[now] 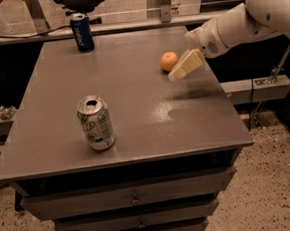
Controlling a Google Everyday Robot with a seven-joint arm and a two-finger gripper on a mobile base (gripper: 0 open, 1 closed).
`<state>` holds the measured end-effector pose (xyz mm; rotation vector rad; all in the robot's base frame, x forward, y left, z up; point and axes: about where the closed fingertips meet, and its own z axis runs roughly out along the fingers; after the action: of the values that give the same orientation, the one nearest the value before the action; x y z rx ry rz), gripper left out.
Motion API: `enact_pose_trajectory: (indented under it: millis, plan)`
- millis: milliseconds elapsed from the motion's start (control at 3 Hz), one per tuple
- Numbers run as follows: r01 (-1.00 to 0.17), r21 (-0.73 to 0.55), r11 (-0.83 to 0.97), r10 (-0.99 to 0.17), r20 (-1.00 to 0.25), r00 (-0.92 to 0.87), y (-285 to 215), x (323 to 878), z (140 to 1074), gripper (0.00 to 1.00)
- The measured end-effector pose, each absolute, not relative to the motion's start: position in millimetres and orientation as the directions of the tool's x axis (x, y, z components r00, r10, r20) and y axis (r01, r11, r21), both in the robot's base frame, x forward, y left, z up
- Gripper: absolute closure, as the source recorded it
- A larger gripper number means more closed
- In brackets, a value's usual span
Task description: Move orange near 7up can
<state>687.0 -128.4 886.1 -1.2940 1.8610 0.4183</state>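
The orange (169, 61) sits on the grey table (134, 103) toward its far right. The 7up can (96, 123), silver-white with green markings and an opened top, stands upright at the front left of the table. My gripper (178, 74) comes in from the right on a white arm; its cream tip is just right of and slightly in front of the orange, close to it and low over the table. The can is far from the orange, to its left and nearer the front.
A dark blue soda can (82, 32) stands upright at the table's far edge, left of centre. The table tops a drawer cabinet (131, 199). A rail and dark equipment run behind it. The floor is speckled.
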Motion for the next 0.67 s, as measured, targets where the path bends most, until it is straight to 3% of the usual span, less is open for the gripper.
enact_pose_trajectory:
  millis: [667]
  plan:
    - [-0.872, -0.130, 0.472, -0.576, -0.794, -0.193, -115.6, 732.3, 855.4, 0.00]
